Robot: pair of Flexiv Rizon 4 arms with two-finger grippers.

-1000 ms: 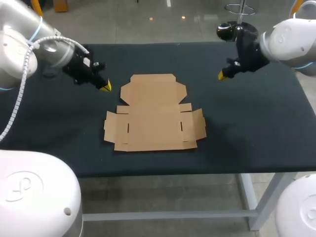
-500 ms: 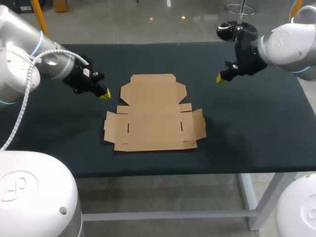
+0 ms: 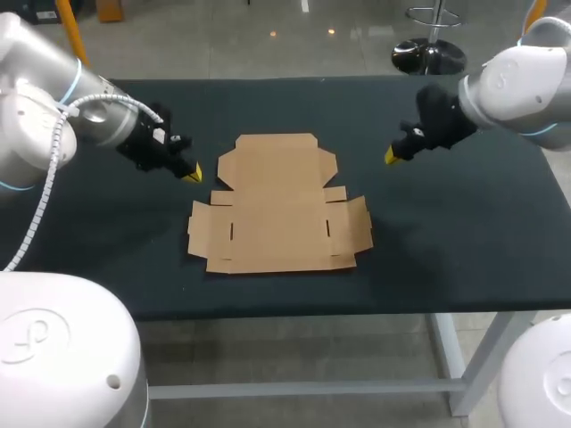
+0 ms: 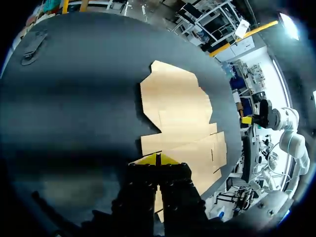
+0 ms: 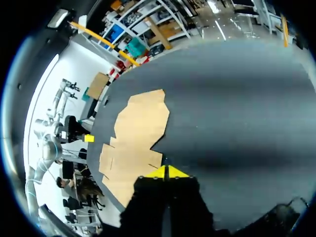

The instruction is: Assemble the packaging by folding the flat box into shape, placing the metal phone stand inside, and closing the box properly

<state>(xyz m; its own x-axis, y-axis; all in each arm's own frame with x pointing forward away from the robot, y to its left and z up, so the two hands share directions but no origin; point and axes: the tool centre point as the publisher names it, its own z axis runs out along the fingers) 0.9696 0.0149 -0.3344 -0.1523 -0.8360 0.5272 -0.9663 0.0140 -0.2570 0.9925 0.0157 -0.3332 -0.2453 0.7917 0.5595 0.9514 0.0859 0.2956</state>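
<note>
At the frame's left, left arm (image 3: 53, 116): it is seen coming in from the upper left corner of the head view, angled down toward the middle of the worktop (image 3: 464, 232).
Left tool (image 3: 191, 173): it is held just beside the upper left corner of the flat box (image 3: 278, 205), over bare dark surface and clear of the card. Its two yellow tips are pressed together and nothing is gripped between them. In the left wrist view the closed tips are seen with the card spread out just ahead of them.
Flat box: it is laid unfolded at the centre of the frame, with all its brown flaps spread flat on the worktop. The broad lid panel is turned toward the top of the frame, and the short side flaps are spread out to left and right. It is touched by neither tool.
Right tool (image 3: 392, 156): it is held to the upper right of the flat box, near it but apart from it. Its yellow tips are brought together, with nothing clamped. In the right wrist view the card is seen ahead of and to one side of the closed tips.
Right arm (image 3: 508, 85): it is seen entering from the upper right corner of the frame.
Worktop: it is covered with a dark, plain surface.
</note>
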